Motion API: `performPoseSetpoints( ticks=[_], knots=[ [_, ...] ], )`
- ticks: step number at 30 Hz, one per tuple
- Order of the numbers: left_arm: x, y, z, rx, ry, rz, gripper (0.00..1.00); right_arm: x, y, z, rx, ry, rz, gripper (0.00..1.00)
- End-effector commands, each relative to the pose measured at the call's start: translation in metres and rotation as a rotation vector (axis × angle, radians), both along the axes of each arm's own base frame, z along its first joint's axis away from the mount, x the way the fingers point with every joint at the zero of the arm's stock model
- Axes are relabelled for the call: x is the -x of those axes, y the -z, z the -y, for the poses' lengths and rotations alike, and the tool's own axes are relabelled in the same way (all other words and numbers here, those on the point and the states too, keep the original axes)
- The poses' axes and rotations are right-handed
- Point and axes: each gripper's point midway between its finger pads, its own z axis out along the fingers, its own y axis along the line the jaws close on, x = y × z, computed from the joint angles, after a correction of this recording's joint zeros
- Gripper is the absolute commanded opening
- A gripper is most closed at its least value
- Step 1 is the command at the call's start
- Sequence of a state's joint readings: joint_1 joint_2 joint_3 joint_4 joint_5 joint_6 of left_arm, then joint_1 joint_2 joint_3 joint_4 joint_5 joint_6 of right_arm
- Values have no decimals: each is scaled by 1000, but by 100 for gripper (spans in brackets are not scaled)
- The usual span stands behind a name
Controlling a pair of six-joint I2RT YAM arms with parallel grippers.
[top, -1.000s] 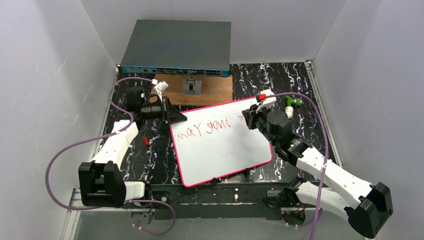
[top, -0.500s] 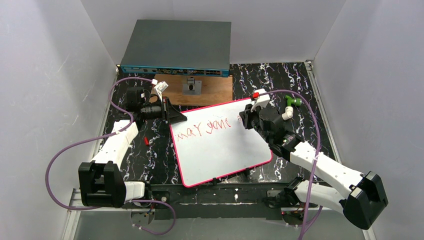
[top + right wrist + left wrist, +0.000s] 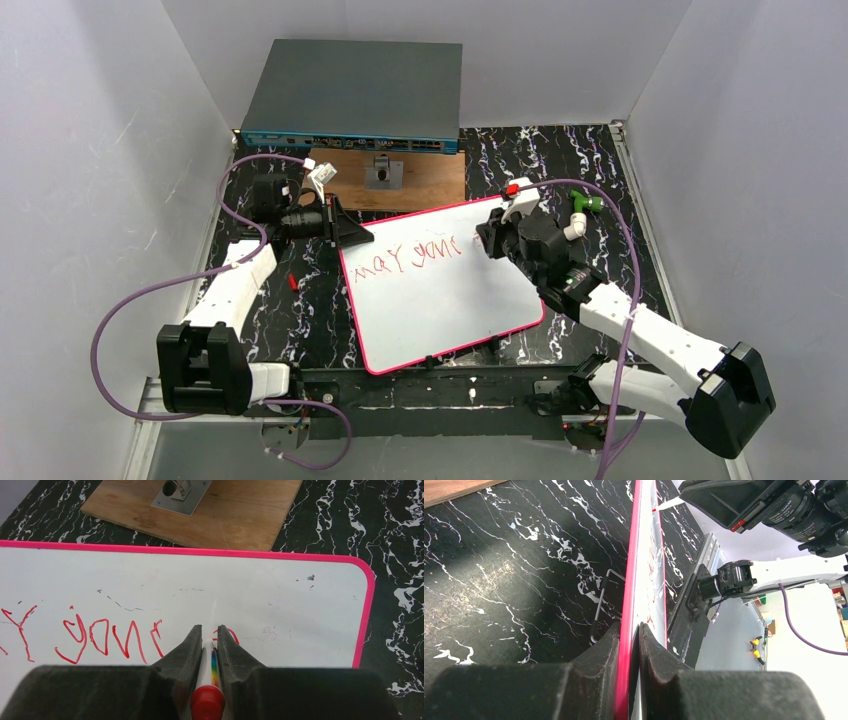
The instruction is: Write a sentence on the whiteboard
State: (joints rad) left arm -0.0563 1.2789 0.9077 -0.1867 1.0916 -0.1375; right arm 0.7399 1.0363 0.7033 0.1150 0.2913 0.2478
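Observation:
The whiteboard (image 3: 440, 300), white with a pink-red rim, lies tilted on the black marbled table. A red scrawled sentence (image 3: 405, 255) runs in one line along its far edge; it also shows in the right wrist view (image 3: 100, 637). My left gripper (image 3: 352, 232) is shut on the whiteboard's far left corner; in the left wrist view its pads (image 3: 604, 655) clamp the rim (image 3: 630, 580). My right gripper (image 3: 487, 237) is shut on a white marker with a red end (image 3: 207, 700), its tip down on the whiteboard (image 3: 280, 595) at a fresh red stroke (image 3: 231, 635).
A brown wooden board (image 3: 400, 178) with a metal fitting lies behind the whiteboard, also in the right wrist view (image 3: 210, 515). A grey network switch (image 3: 355, 95) stands at the back. A green and white piece (image 3: 583, 207) lies to the right. A small red bit (image 3: 291, 282) lies by the left arm.
My right gripper with the marker has shifted a little left and down, over the end of the line of writing. The left gripper and the whiteboard have not moved.

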Motion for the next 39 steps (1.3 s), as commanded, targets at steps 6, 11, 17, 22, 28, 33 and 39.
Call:
performPoseSetpoints(
  ticks=[6,11,17,22,28,33,39],
  knots=[
    [-24,20,-17,-177,-79,164,0,10,2,4,-33,-9,-18,1],
    [-24,19,-17,-176,-78,166,0,13,13,13,0,15,-33,1],
    [-23,19,-18,-176,-79,169,0,8,18,25,51,67,-13,1],
    [-22,18,-17,-174,-77,171,0,-4,13,34,108,117,17,1],
    [-22,19,-17,-175,-78,167,0,-11,-3,27,96,101,48,1],
    [-23,19,-17,-176,-79,169,0,-13,-17,21,69,83,75,1],
    [-22,18,-17,-176,-79,171,0,-19,-29,17,75,75,111,1]
  ],
)
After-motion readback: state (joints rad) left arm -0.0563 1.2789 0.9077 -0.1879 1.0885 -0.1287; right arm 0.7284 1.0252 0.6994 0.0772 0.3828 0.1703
